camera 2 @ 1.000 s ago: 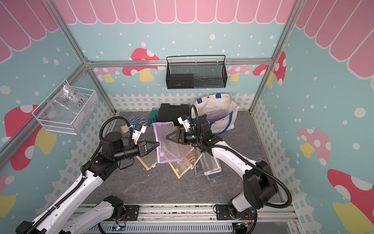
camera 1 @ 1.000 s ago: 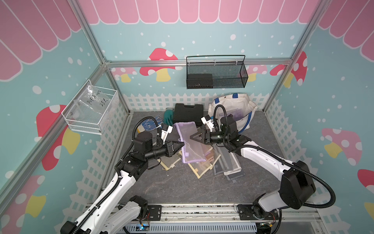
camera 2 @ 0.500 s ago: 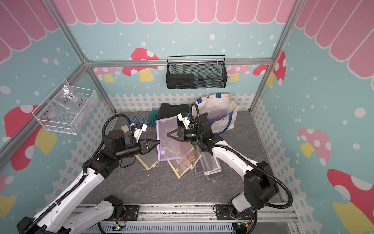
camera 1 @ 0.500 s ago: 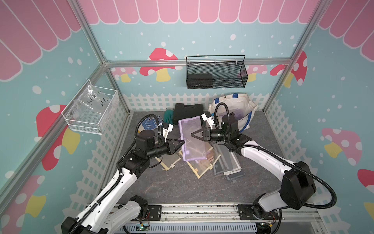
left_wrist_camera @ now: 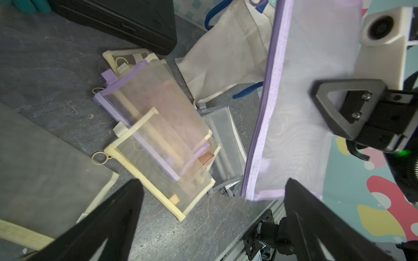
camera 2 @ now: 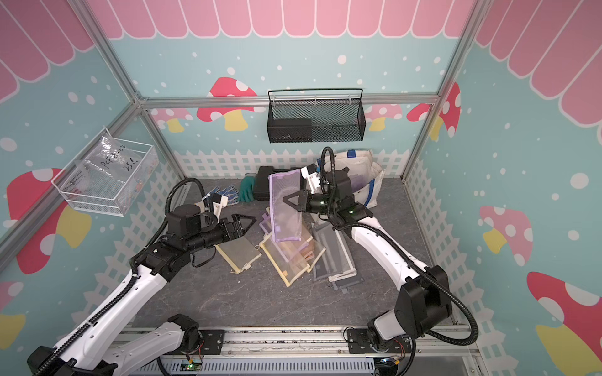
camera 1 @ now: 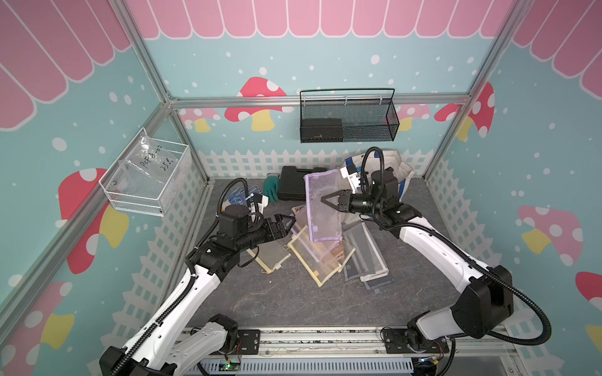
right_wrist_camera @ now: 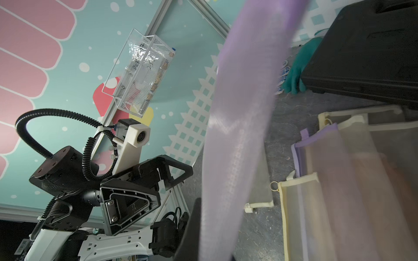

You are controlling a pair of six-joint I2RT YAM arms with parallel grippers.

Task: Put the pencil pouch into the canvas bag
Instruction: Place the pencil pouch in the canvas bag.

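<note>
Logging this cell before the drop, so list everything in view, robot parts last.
held pouch: 1, purple mesh, hanging over the pile
loose pouches: several, yellow, purple and grey, overlapping mid-floor
canvas bag: 1, cream with blue handles, back right
case: 1, black, back centre
green glove: 1, green, left of the case
patterned gloves: count unclear, blue and white, left of the green glove
black basket: 1, black, back wall
box: 1, dark, in the black basket
white basket: 1, white, left wall
plastic bag: 1, clear, in the white basket
left gripper: 1, black, open, left of the pile
right gripper: 1, black, shut on the held pouch
</note>
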